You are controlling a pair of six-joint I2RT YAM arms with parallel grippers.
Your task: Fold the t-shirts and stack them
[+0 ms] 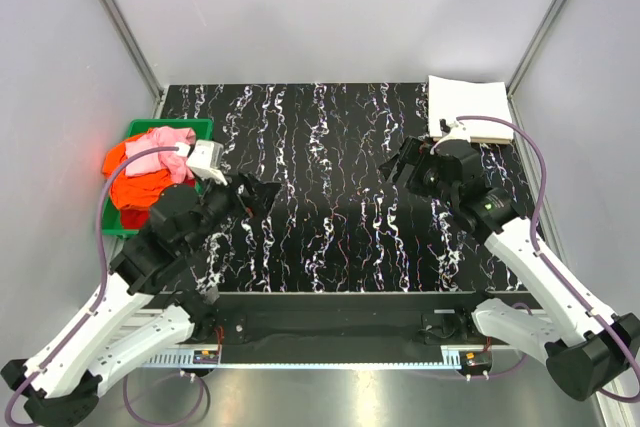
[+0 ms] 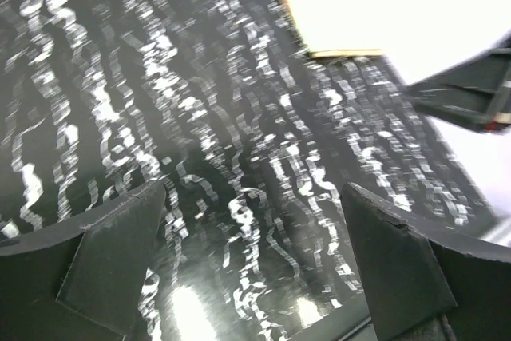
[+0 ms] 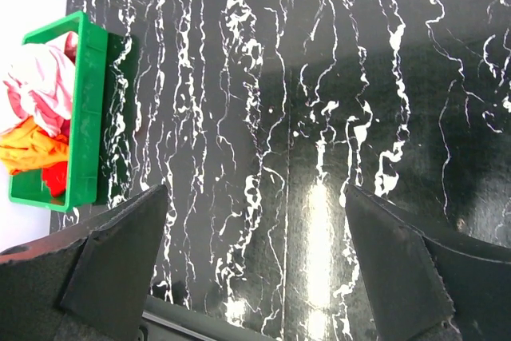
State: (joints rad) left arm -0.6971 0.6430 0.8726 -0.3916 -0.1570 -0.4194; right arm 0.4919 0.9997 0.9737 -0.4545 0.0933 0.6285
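Left tool (image 2: 252,196) and right tool (image 3: 255,196) gape empty.

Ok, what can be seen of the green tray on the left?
The green tray is a rectangular, straight-walled bin that looks like plastic. It sits level at the left edge of the marbled table, apparently reaching past it. It holds a crumpled pink t-shirt and an orange t-shirt that spills over its outer rim. From above, the left arm hides its near right corner.
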